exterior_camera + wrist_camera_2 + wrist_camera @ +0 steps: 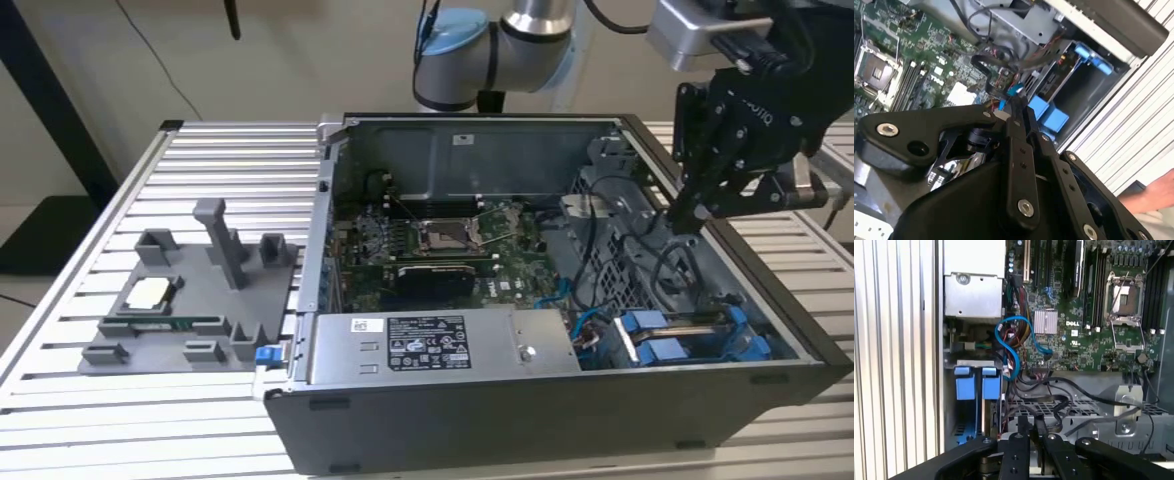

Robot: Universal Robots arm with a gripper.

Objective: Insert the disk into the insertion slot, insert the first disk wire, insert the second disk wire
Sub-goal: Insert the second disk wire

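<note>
Held the tool nearly closed above the loose black cables, near the disk seated in the insertion slot. Could not tell whether anything was pinched. Risked hooking a cable and pulling its plug from the motherboard.

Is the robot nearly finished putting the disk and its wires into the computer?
Roughly a third, I think. Done: the disk, by its blue carrier, sits in the slot. In hand: the gripper hangs over the black wires beside the slot; whether it holds one, I cannot tell. Left: plugging both wires, as far as I see; a blue wire loops over the board.
</note>
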